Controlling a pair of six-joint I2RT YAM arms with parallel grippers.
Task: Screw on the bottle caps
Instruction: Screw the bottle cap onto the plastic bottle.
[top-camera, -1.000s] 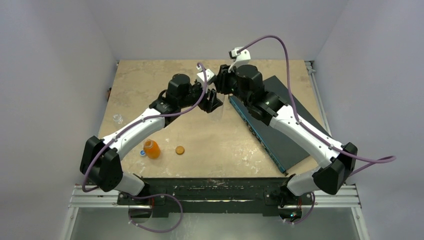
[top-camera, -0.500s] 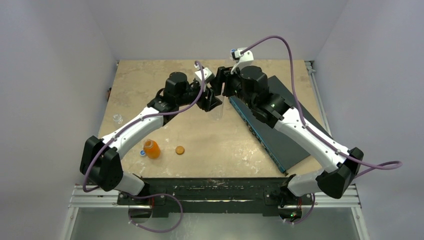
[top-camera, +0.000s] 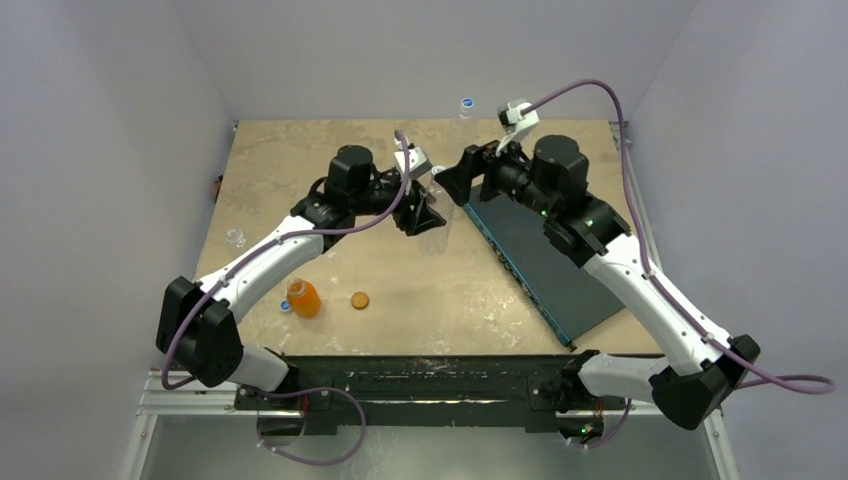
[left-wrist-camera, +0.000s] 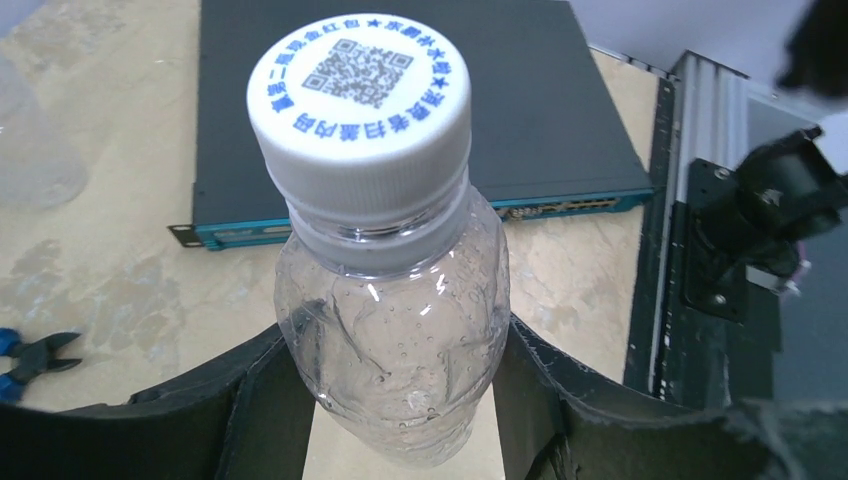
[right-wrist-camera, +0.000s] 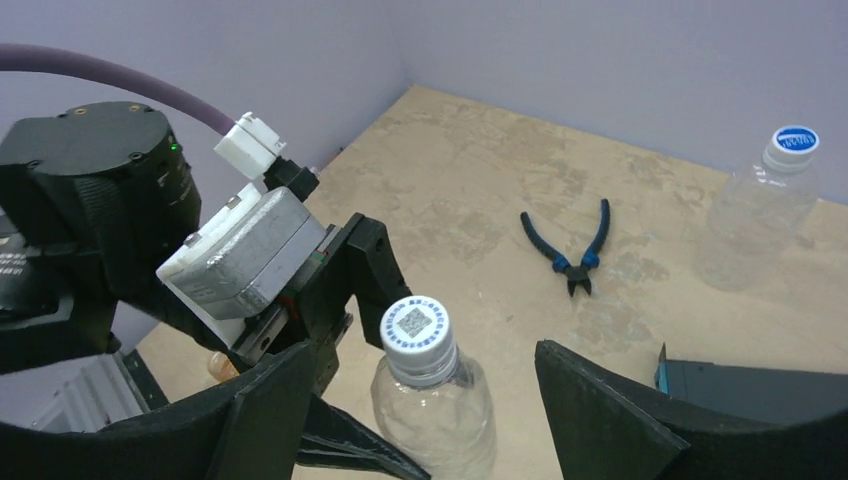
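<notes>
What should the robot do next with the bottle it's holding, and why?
Probably the left tool should keep holding the clear bottle while the right tool tightens the cap. Its white cap already sits on the neck, and the right tool stands open, not touching it. The orange cap lies loose near the orange bottle, not yet on.

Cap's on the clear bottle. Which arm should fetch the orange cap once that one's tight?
Right, probably. The right gripper is open and empty, while the left gripper is clamped on the clear bottle. The orange cap lies on the left side, though.
</notes>
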